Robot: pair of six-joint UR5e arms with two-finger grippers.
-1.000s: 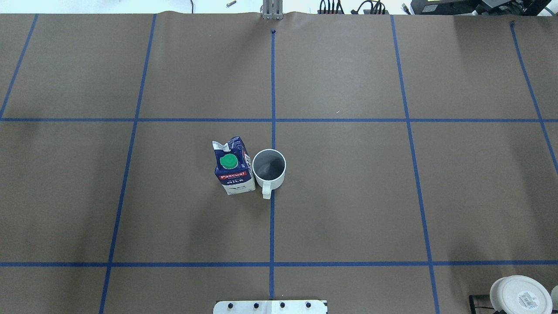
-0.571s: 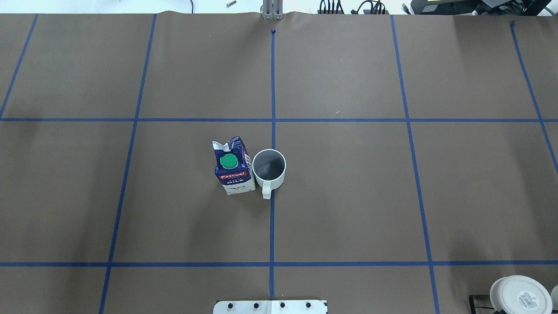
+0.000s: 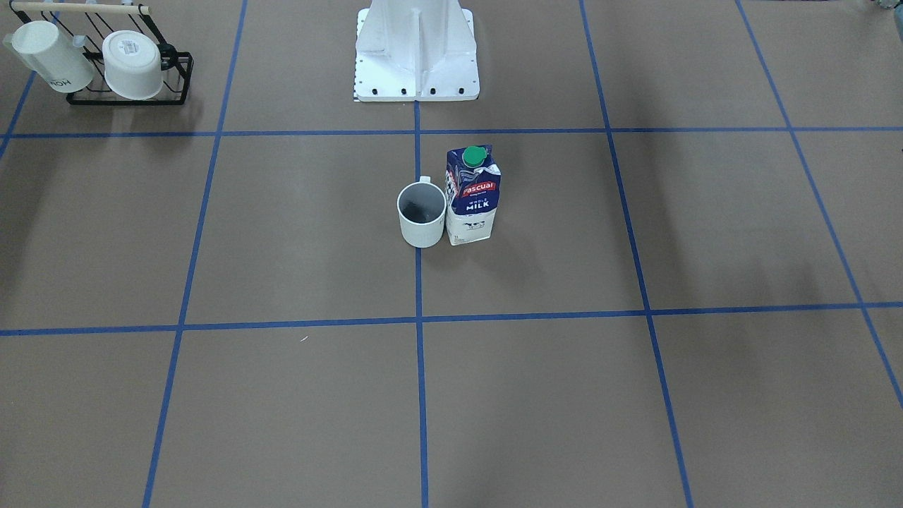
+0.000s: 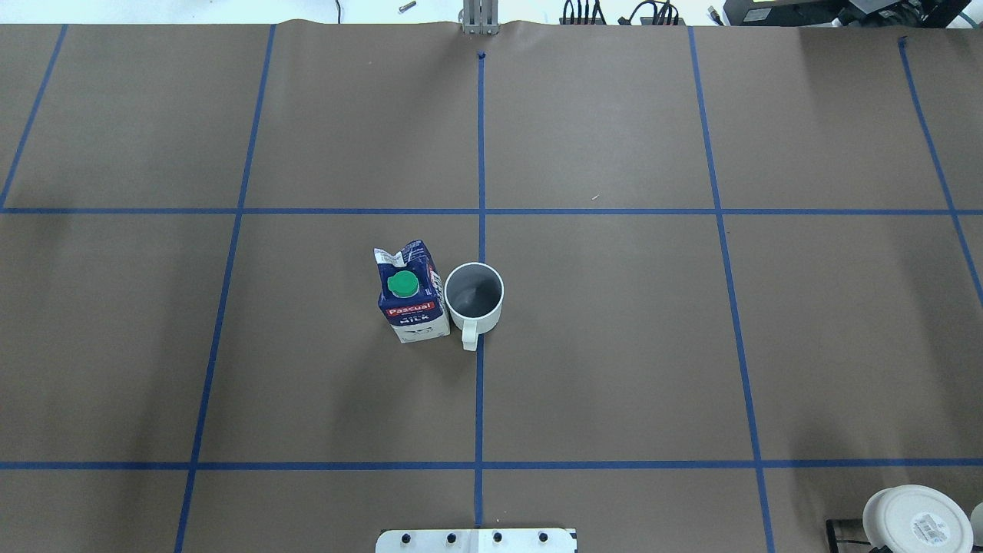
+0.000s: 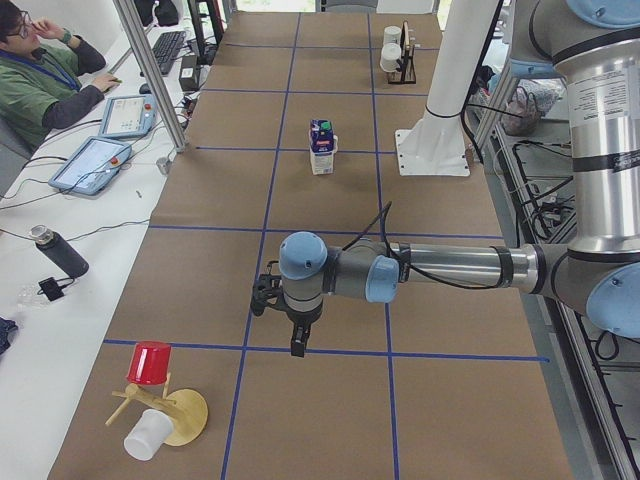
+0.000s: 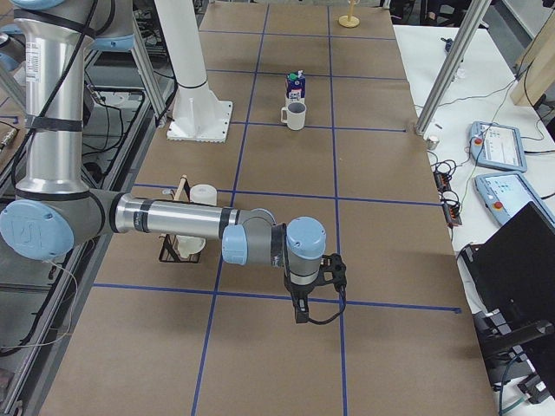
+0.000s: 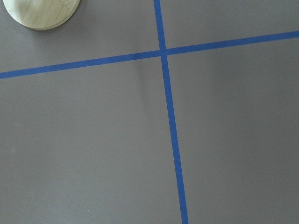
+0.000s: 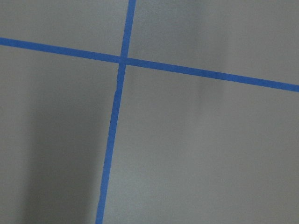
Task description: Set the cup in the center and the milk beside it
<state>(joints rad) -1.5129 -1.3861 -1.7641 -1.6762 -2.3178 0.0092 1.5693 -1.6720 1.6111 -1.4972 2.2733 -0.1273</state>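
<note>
The cup [image 4: 474,296], a small white mug with a grey inside, stands upright on the table's centre line, handle toward the robot; it also shows in the front view [image 3: 422,214] and the right view [image 6: 295,114]. The milk [image 4: 412,296], a blue and white Pascual carton with a green cap, stands upright right beside it, on the robot's left side [image 3: 472,194] [image 5: 321,147]. My left gripper [image 5: 297,346] and right gripper [image 6: 301,312] hang over bare table near its two ends, far from both. I cannot tell whether they are open or shut.
A black wire rack [image 3: 169,67] with two white mugs stands by the robot's base [image 3: 416,70] on its right side. A wooden stand [image 5: 185,415] with a red cup and a white cup sits at the left end. An operator [image 5: 40,75] sits at a side desk.
</note>
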